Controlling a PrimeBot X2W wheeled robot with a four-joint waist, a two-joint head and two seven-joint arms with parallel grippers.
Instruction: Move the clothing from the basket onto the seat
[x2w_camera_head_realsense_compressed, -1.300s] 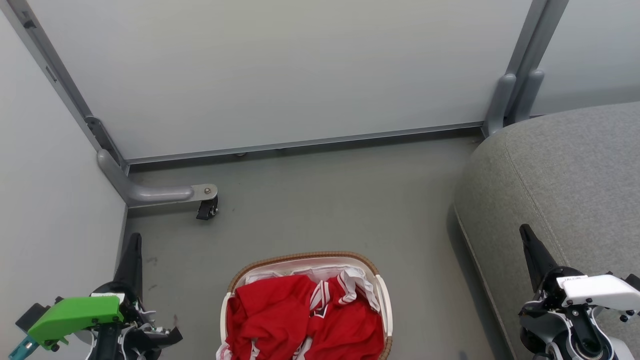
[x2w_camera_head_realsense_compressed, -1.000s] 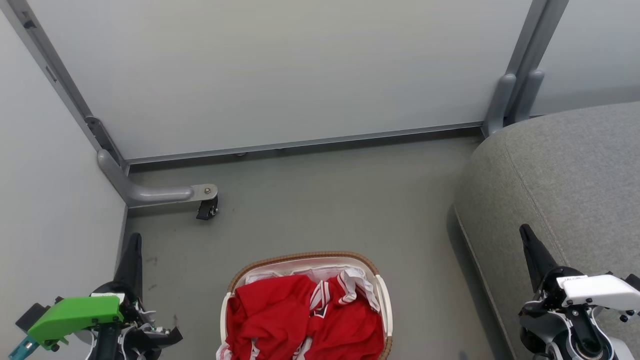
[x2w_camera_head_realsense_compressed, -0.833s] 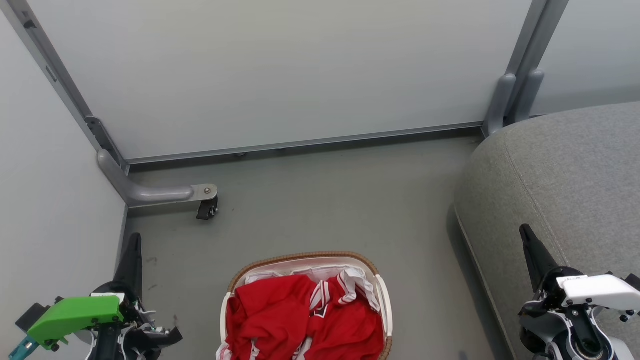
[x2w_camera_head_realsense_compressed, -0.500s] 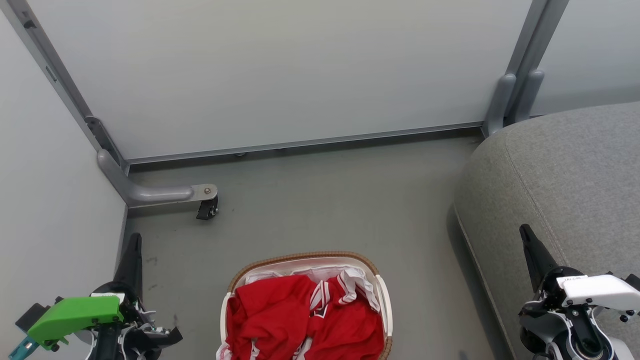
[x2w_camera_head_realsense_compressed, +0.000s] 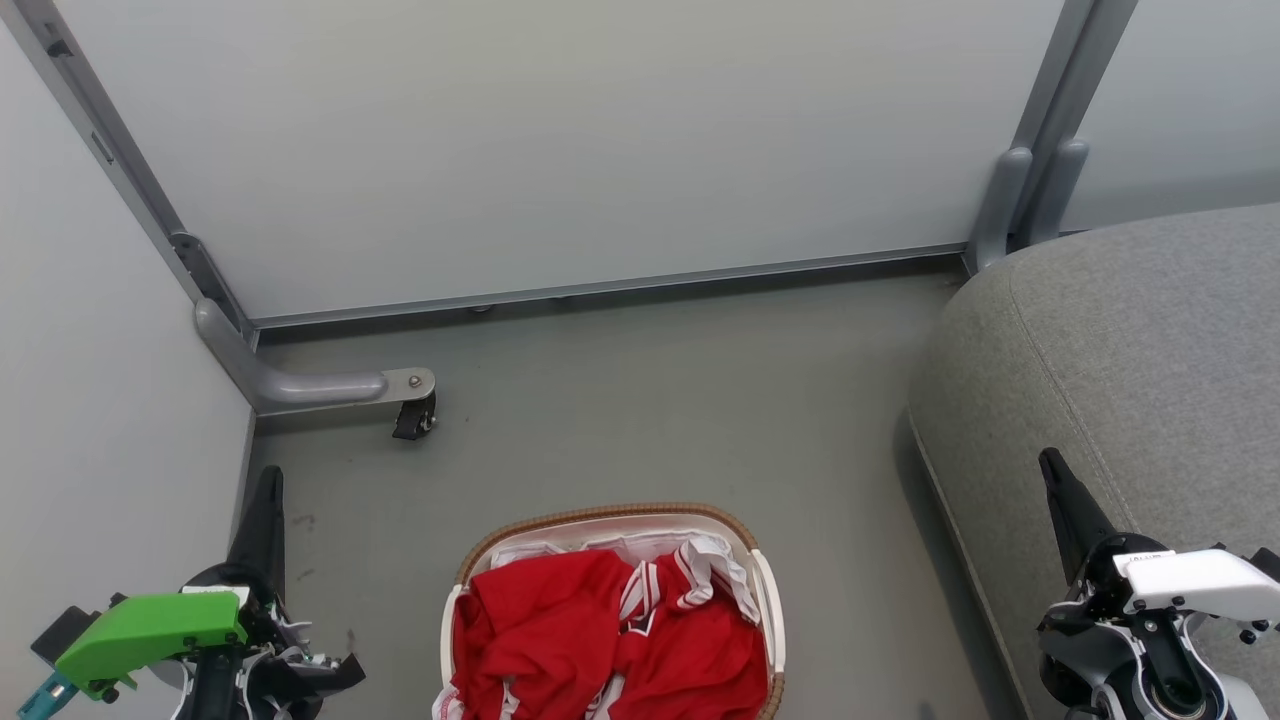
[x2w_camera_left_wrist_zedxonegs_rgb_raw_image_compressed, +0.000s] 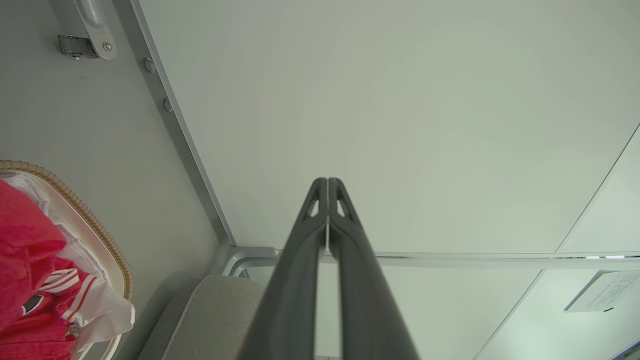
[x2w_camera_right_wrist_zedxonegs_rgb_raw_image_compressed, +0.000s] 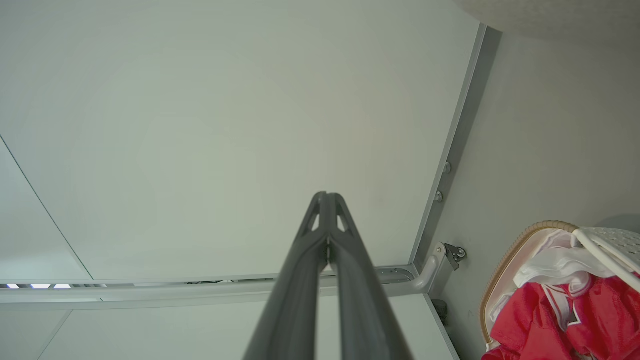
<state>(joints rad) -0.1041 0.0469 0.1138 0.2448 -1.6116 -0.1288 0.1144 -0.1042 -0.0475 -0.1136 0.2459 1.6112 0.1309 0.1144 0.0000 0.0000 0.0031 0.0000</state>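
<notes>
A smooth, dull grey-green floor (x2w_camera_head_realsense_compressed: 650, 400) fills the middle of the head view, closed in at the back and on the robot's left by pale white partition panels (x2w_camera_head_realsense_compressed: 560, 150) in grey metal frames. A curved grey metal foot (x2w_camera_head_realsense_compressed: 300, 385) with a small black caster (x2w_camera_head_realsense_compressed: 413, 418) juts from the left corner onto the floor.

The small oval white perforated plastic basket with a brown woven rim (x2w_camera_head_realsense_compressed: 600, 512) stands on the floor at the bottom centre. The bright red soft clothing with white striped trim (x2w_camera_head_realsense_compressed: 560, 620) lies bunched inside it, on a white liner.

The large grey woven-fabric seat with rounded edges and a stitched seam (x2w_camera_head_realsense_compressed: 1130, 340) rises on the robot's right, apart from the basket, with nothing red on it.

The left gripper (x2w_camera_head_realsense_compressed: 268, 480) hangs beside the left panel, its dark fingers pressed together and empty. The right gripper (x2w_camera_head_realsense_compressed: 1050, 462) hangs over the seat's edge, likewise clenched on nothing.
</notes>
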